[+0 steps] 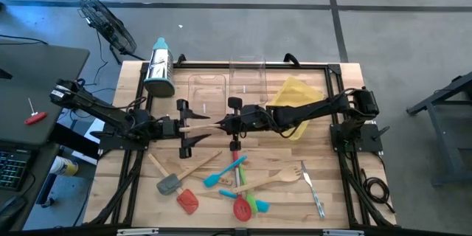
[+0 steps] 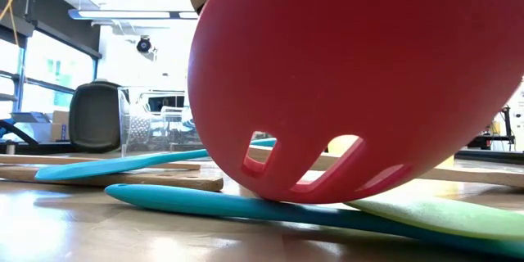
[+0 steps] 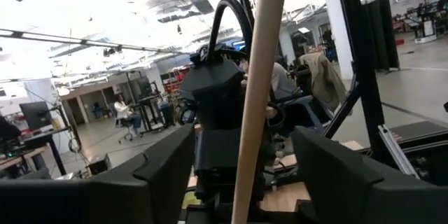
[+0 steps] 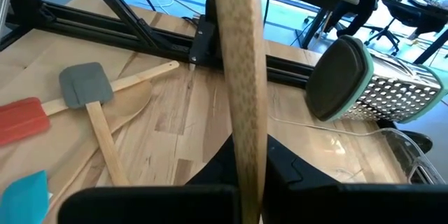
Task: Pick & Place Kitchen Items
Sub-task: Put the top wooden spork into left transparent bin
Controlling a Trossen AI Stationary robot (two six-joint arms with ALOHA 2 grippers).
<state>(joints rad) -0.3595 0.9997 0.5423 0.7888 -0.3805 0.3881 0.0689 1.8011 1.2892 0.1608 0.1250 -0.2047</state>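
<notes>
Left claw (image 1: pixel 184 125) and right claw (image 1: pixel 226 124) face each other above mid-counter (image 1: pixel 346 192), tips nearly meeting. We read this as a handover of a wooden utensil (image 1: pixel 200 118). Right claw is pressed together on the wooden handle, which rises straight out between its fingers in the right wrist view. Left claw stands spread, the handle running up between its fingers (image 3: pixel 161 175) in the left wrist view, with no visible contact.

For a clean handover, we judge the left claw should close squarely on the handle first; the right should release only afterwards, then back away along the handle's axis.

From the left claw the utensil extends toward 3 o'clock in the overhead view. Remaining utensils, including a grey spatula (image 1: pixel 168 184) and a red slotted spoon (image 1: pixel 241 208), lie near 5 o'clock of it.
</notes>
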